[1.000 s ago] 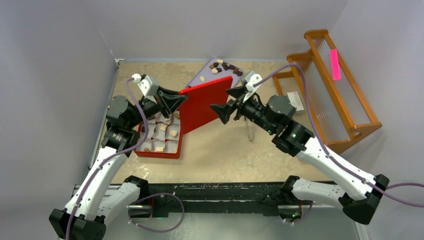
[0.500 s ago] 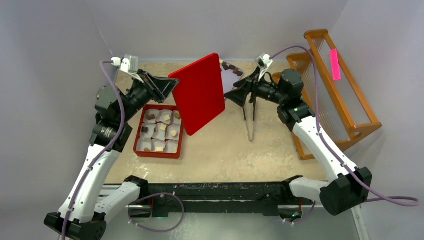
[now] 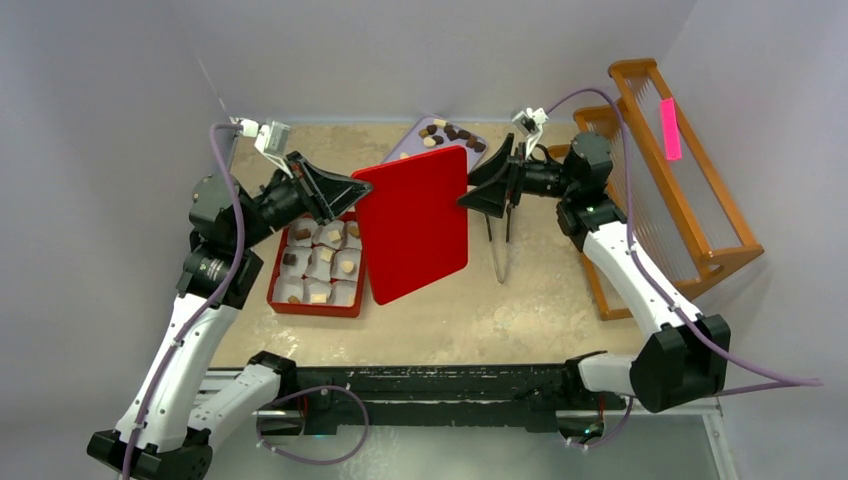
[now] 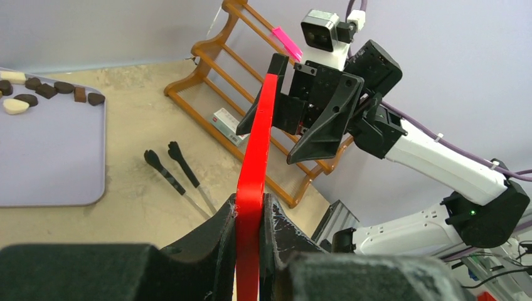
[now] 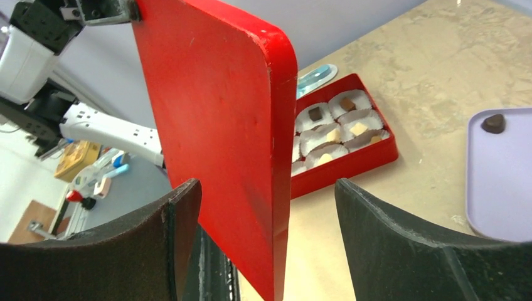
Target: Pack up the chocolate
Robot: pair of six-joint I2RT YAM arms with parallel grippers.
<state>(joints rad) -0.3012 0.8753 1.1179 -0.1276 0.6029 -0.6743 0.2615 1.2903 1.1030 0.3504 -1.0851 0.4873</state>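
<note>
My left gripper (image 3: 358,190) is shut on the left edge of the flat red lid (image 3: 412,225) and holds it tilted in the air, right of the red box (image 3: 276,283). In the left wrist view the pads pinch the lid (image 4: 258,144) edge-on at my left gripper (image 4: 250,212). My right gripper (image 3: 478,190) is open, its jaws on either side of the lid's right edge (image 5: 213,125) without closing on it; its own view shows my right gripper (image 5: 266,188). The box holds white paper cups with chocolate (image 5: 342,133). More chocolate (image 3: 452,133) lies on the purple tray (image 3: 458,148).
Metal tongs (image 3: 497,245) lie on the table right of the lid, below the right gripper. A wooden rack (image 3: 690,215) with a pink tag stands along the right wall. Walls close the left and back sides.
The lid has come up, still in the left gripper. The right gripper has moved in so the lid's right edge sits between its open jaws.
</note>
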